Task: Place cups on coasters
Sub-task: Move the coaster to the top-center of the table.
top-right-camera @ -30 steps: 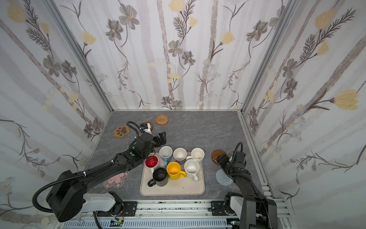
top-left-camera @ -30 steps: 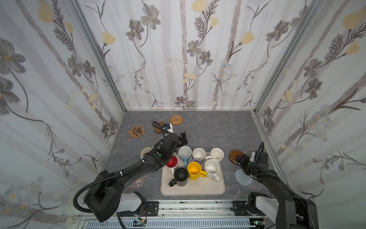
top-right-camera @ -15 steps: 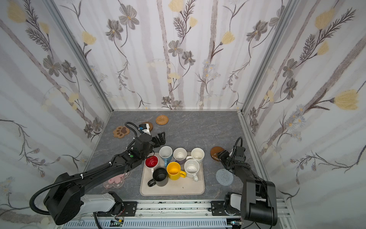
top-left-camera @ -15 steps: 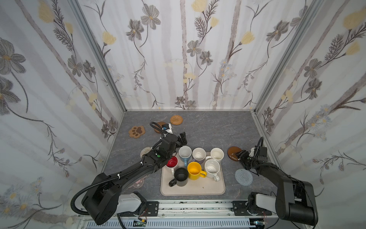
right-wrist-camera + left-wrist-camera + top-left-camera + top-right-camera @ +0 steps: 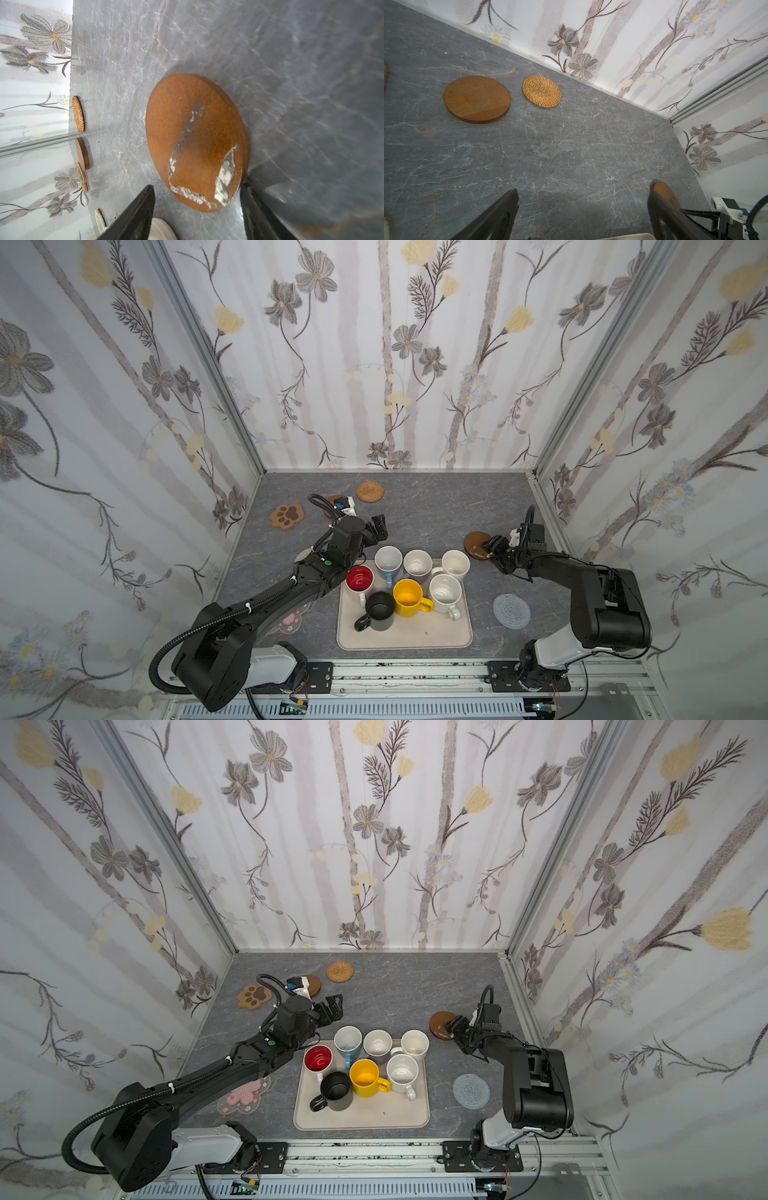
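Seven cups stand close together on the beige tray (image 5: 415, 639): red-lined white (image 5: 360, 578), light blue (image 5: 387, 561), lavender (image 5: 417, 563), two cream (image 5: 455, 563), yellow (image 5: 408, 597), black (image 5: 380, 605). My right gripper (image 5: 197, 187) is open and low over the near edge of the glossy brown disc coaster (image 5: 195, 135). One finger touches its rim and the other stands apart. My left gripper (image 5: 584, 189) hangs wide open and empty over bare table behind the tray. The paw (image 5: 286, 515), wooden (image 5: 476, 99), rattan (image 5: 541, 91) and grey knitted (image 5: 511, 611) coasters lie bare.
The pink blossom mat (image 5: 243, 1096) and the whitish woven mat (image 5: 303, 562) lie partly hidden under my left arm. Papered walls close in the back and both sides. The right wall runs close beside my right arm.
My right gripper has moved back and to the left, and the glossy brown disc has slid that way with it. My left arm has barely moved.
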Available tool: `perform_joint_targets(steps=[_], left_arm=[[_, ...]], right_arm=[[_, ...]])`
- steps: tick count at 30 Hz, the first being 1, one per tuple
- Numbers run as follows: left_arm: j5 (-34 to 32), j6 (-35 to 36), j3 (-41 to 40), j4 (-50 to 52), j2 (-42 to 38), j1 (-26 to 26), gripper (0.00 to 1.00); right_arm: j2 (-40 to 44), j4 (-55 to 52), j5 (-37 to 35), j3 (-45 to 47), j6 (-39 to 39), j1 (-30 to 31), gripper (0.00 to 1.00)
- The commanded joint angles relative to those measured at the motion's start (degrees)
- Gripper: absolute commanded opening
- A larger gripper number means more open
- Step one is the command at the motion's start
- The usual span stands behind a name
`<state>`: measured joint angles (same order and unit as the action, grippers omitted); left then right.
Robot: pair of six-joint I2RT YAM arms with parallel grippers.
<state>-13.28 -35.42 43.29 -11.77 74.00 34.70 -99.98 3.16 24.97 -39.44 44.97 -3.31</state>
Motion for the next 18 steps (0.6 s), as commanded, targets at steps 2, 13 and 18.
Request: perform_joint_targets(steps=[2, 13, 18], left_arm=[[1.41, -1.58, 0.55, -0.05, 0.18, -1.01, 1.00], [4.40, -1.87, 1.38, 3.70, -0.83, -5.55, 1.00], [7.25, -2.11, 1.79, 5.54, -1.46, -8.90, 1.00]], right_arm=[[-4.51, 1.59, 0.34, -5.89, 0.91, 1.83, 0.67], [-16.82, -1.60, 1.74, -22.90, 2.24, 8.67, 0.65], [-21.99, -2.85, 2.44, -30.25, 2.91, 11.61, 0.65]])
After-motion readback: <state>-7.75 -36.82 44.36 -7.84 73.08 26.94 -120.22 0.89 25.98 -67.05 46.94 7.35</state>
